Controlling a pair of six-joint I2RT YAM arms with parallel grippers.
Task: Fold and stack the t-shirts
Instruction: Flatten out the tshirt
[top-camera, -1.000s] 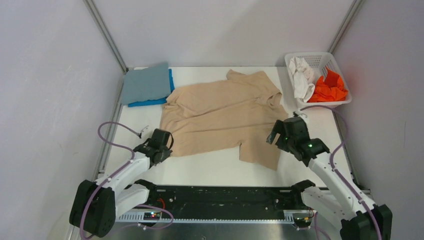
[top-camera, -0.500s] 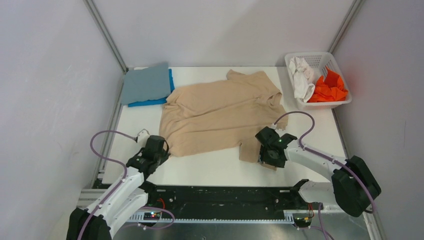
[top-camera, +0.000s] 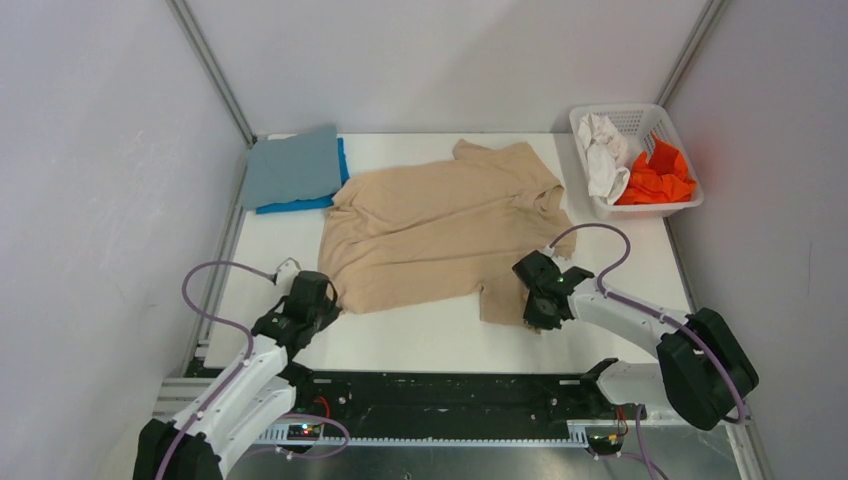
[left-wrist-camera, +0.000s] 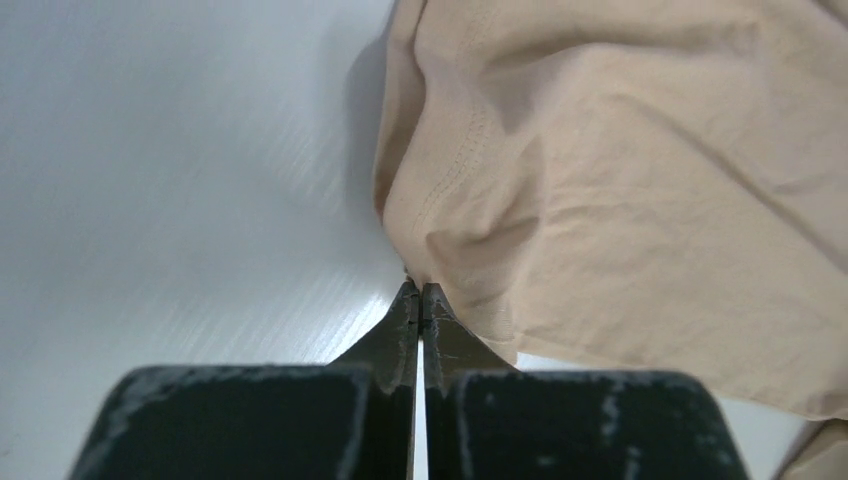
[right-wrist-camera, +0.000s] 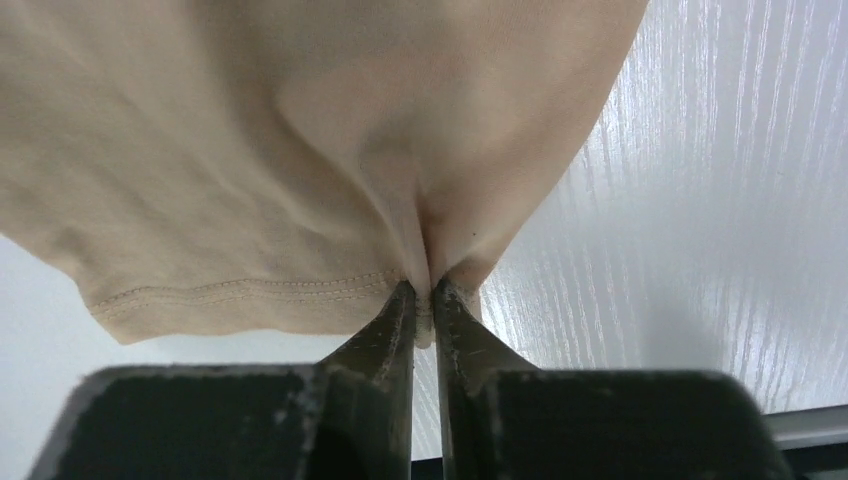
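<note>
**Top external: tan shirt (top-camera: 440, 235) pinched at two near points**

At the near edge of the desk (top-camera: 420, 340), both arms reach forward to the shirt's closest edge. The left tool (top-camera: 322, 300) sits at the shirt's near-left corner. In the left wrist view its fingers (left-wrist-camera: 400, 330) are pressed together with almost no gap, and the stitched corner of the hem is caught at their very tips. The cloth bunches and rises just beyond them.

The right tool (top-camera: 537, 305) is at the hemmed flap that juts toward the near edge on the shirt's right side. The right wrist view shows its fingers (right-wrist-camera: 385, 335) narrow, with a fold of tan cloth clamped between them. The double-stitched hem runs off to the left, and bare desk lies to the right.

Beyond the tools, the tan shirt lies spread and wrinkled across the middle of the desk, its collar toward the far right.

At the far left corner a folded grey-blue shirt (top-camera: 292, 165) rests on a blue shirt (top-camera: 300, 206), of which only the near and right edges show. The pile just meets the tan shirt's far-left corner.

At the far right, a basket (top-camera: 660, 208) holds a crumpled white shirt (top-camera: 603, 150) on its left and an orange shirt (top-camera: 658, 175) on its right.
</note>
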